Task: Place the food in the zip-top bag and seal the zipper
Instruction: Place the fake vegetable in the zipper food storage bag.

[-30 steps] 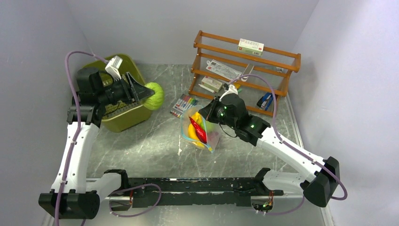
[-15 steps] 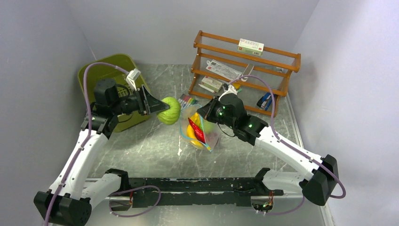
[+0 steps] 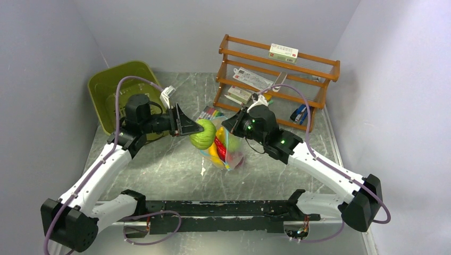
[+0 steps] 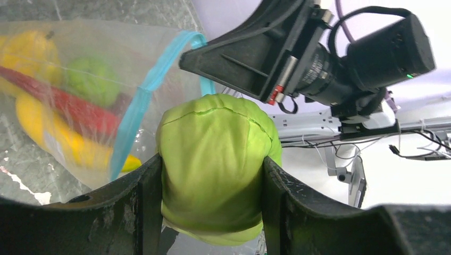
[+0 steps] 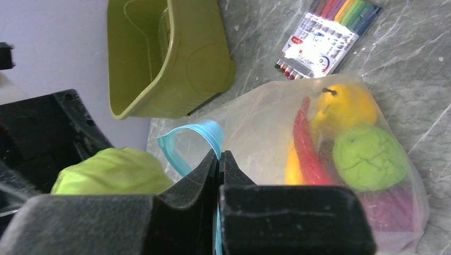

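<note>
My left gripper [image 3: 192,127] is shut on a pale green round food piece [image 3: 203,134], also in the left wrist view [image 4: 215,164], and holds it in the air at the mouth of the clear zip-top bag [image 3: 228,151]. My right gripper [image 3: 230,123] is shut on the bag's teal-blue zipper strip [image 5: 198,139] and holds the mouth open. Inside the bag [image 5: 340,154] lie a yellow banana [image 5: 292,162], a red chili [image 5: 311,151], an orange-yellow piece [image 5: 343,106], a green round piece [image 5: 369,156] and a purple-red piece [image 5: 391,207].
An olive-green tub [image 3: 114,87] stands at the back left. A pack of coloured markers [image 3: 208,113] lies behind the bag. A wooden rack [image 3: 276,74] with boxes and stationery stands at the back right.
My left gripper has carried the pale green piece from beside the tub rightwards to the bag's mouth. My right gripper has kept its hold on the zipper strip.
</note>
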